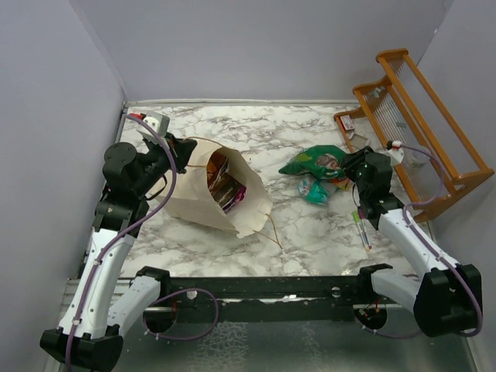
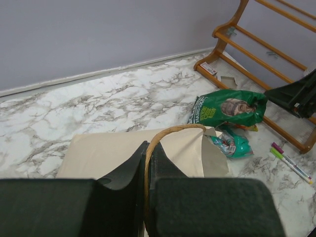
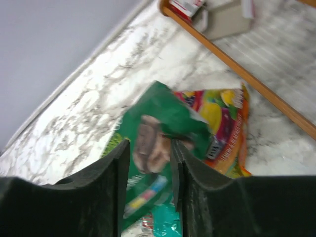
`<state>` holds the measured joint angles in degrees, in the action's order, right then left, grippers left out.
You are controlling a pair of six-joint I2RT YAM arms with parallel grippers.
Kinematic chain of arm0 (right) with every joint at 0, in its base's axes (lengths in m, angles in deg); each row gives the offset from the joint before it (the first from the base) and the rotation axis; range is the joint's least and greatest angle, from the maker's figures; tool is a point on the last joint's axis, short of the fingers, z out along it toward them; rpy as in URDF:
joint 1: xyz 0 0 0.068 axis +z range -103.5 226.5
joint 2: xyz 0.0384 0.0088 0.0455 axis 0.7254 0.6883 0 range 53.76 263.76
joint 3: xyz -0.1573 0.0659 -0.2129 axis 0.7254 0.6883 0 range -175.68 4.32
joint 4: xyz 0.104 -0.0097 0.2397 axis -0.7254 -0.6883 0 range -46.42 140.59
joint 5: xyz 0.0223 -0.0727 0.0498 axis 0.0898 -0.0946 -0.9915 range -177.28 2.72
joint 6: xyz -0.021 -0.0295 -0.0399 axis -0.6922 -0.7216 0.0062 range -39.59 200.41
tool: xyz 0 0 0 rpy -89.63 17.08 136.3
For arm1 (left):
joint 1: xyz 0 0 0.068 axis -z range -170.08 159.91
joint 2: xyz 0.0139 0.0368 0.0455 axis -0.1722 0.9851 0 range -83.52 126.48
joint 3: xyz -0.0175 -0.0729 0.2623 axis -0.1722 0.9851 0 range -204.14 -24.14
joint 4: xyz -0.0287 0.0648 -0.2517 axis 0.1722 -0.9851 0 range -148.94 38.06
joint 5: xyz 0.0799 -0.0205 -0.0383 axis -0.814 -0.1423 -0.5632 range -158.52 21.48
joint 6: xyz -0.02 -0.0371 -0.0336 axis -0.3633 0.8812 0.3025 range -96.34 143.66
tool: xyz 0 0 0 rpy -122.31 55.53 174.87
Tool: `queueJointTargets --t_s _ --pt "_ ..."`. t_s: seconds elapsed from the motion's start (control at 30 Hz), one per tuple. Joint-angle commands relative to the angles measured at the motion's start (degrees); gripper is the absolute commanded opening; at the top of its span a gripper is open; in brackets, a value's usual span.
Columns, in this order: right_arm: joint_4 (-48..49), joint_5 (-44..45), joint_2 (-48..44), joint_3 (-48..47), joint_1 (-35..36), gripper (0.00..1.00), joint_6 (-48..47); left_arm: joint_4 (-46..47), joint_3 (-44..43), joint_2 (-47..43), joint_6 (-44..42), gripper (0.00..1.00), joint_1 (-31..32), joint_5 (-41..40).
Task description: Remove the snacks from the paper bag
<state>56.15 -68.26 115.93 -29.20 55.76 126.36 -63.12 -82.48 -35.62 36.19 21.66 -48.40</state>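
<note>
The beige paper bag point(image 1: 203, 203) lies on its side at the left, mouth open, with dark and red snack packets point(image 1: 225, 184) showing inside. My left gripper point(image 1: 183, 152) is shut on the bag's cord handle point(image 2: 170, 131), which runs between the jaws in the left wrist view point(image 2: 146, 165). A green snack bag point(image 1: 316, 160) is dropping onto the table at the right, over an orange-red packet point(image 3: 229, 123) and beside a teal packet point(image 1: 316, 190). My right gripper point(image 1: 353, 166) is open just above the green bag point(image 3: 163, 106), holding nothing.
A wooden rack point(image 1: 422, 116) stands at the back right, with a small carton point(image 1: 346, 122) by its foot. Two marker pens point(image 1: 361, 226) lie near the right arm. Grey walls close in the left, back and right sides.
</note>
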Motion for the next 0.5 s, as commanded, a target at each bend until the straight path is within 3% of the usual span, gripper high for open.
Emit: queueJointTargets --t_s 0.0,0.13,0.23,0.33,0.4,0.47 --pt "0.56 -8.61 -2.43 -4.85 -0.29 0.4 -8.2 3.32 0.53 -0.99 -0.81 0.0 -0.09 0.48" --pt "1.68 -20.36 -3.52 -5.85 -0.31 0.42 -13.42 3.61 0.59 -0.9 -0.69 0.0 -0.06 0.3" --pt "8.09 -37.25 -3.96 -5.07 -0.29 0.43 -17.99 3.6 0.55 -0.87 -0.74 0.0 -0.06 0.14" --pt "16.7 -53.88 -2.53 -4.18 0.18 0.42 -14.13 3.49 0.51 -0.72 -0.8 0.0 -0.1 0.11" --pt "20.36 -59.07 -0.78 -4.56 2.36 0.42 -10.75 3.51 0.52 -0.75 -0.86 0.0 -0.06 -0.1" --pt "19.4 -57.7 0.91 -6.28 8.17 0.42 -11.6 3.66 0.55 -0.67 -0.85 0.0 -0.06 -0.49"
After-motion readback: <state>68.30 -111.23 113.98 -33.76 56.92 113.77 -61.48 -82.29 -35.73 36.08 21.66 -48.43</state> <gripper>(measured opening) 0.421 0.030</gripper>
